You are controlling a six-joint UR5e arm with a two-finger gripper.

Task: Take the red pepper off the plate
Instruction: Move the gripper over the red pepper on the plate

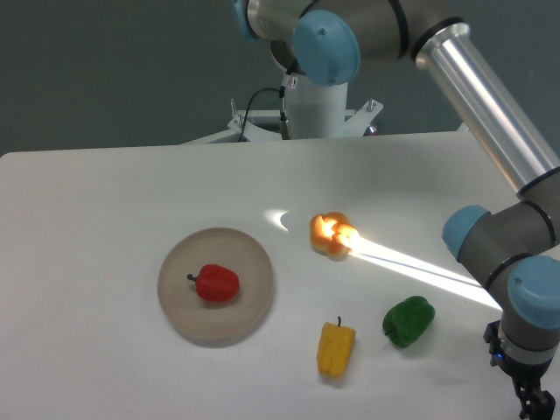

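Four peppers lie on the white table (87,201), and only the red pepper (217,283) sits on the plate (179,311), near its centre, its stem pointing to nine o'clock. It looks light, firm and glossy, so likely slippery; gripping across the broad body seems safest. The gripper (535,404) is cut off at four o'clock, so I cannot tell its opening.

I see a glossy, plastic-looking red pepper (217,283) on a matt beige plate (254,306). The white surface (105,201) around the plate looks smooth and matt.
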